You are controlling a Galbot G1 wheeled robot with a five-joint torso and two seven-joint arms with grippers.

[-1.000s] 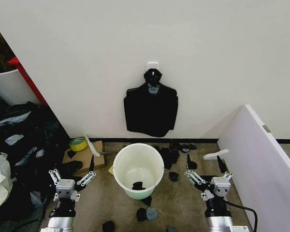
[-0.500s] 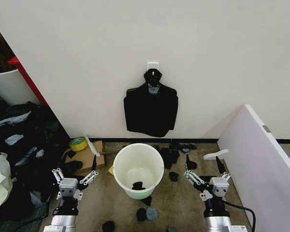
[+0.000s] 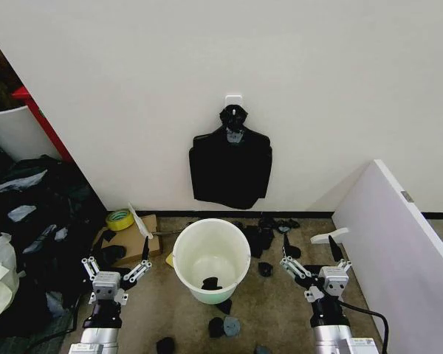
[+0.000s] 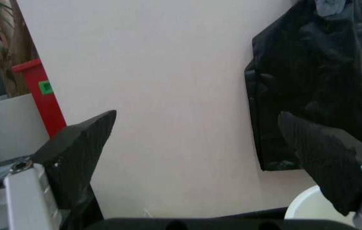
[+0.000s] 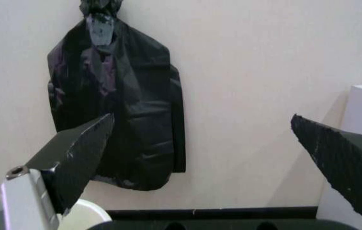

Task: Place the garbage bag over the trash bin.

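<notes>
Two grippers sit low in the head view, one each side of the round white plastic trash bin with a pale green base (image 3: pixel 211 259), which stands upright on the brown floor near the wall. Left gripper (image 3: pixel 117 261), fingers spread wide, nothing between them, floor-side left of the bin; right gripper (image 3: pixel 308 254), equally wide and empty, to the bin's right, beside the slanted white board (image 3: pixel 402 258). Small black scrap inside the bin, more scraps scattered on the floor around it. Flat black plastic bundle knotted at its top (image 3: pixel 230 162) hangs on the wall from a white hook, above and behind the bin. No loose garbage bag on or over the bin; rim bare. Heap of dark bags (image 3: pixel 37 214), yellow tape roll (image 3: pixel 119 219) and cardboard piece (image 3: pixel 129 240) at left. Left wrist view: both black fingertips (image 4: pixel 82 148) far apart, framing pale wall, hanging bundle (image 4: pixel 322 86), red bar (image 4: pixel 43 98), what looks like the bin's rim (image 4: pixel 305 211) at the edge. Right wrist view: fingertips (image 5: pixel 79 151) wide apart, bundle (image 5: pixel 120 100) between them on the wall, board edge (image 5: pixel 360 124) on one side.
</notes>
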